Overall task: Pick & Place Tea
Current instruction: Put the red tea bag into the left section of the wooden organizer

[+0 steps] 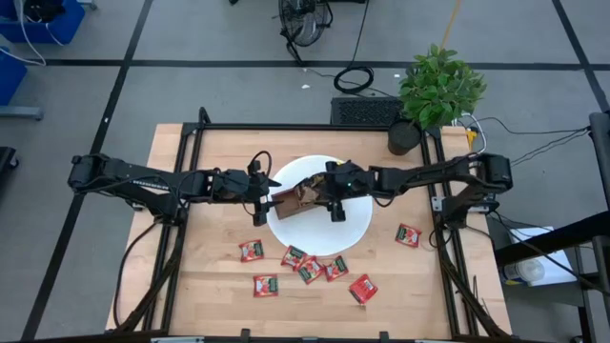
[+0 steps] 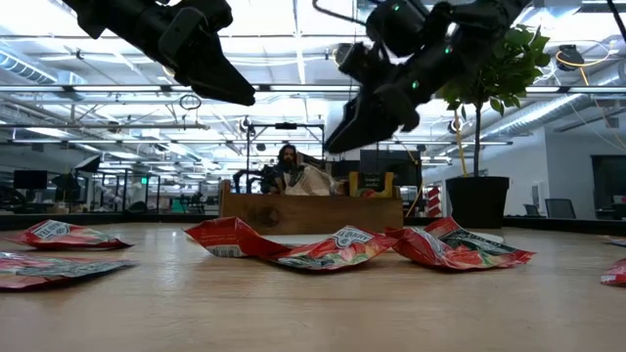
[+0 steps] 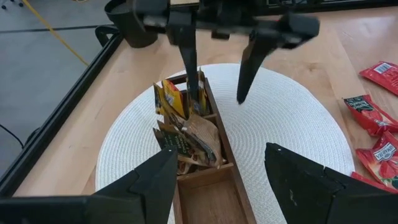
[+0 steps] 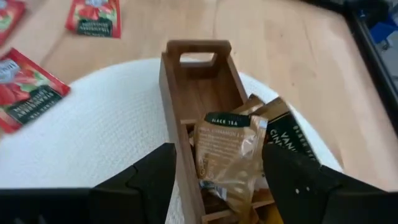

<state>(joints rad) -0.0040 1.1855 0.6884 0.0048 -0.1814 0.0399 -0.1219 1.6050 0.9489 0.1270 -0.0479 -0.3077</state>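
Both claws are held open and empty above the wooden tray (image 1: 291, 201) on the white mat (image 1: 355, 233): the left claw (image 1: 271, 189) at 9 o'clock of it, the right claw (image 1: 334, 202) at 3 o'clock. Tan tea sachets (image 4: 227, 149) stand in the tray's middle compartment, and red tea sachets (image 1: 307, 269) are scattered on the table (image 1: 205, 286) at 6 o'clock of the mat. The sachets are judged light, thin and crinkly, so one is best taken by a raised edge.

Red tea sachets (image 2: 337, 246) lie crumpled on the table (image 2: 313, 303) before the wooden tray (image 2: 311, 211), both arms overhead.
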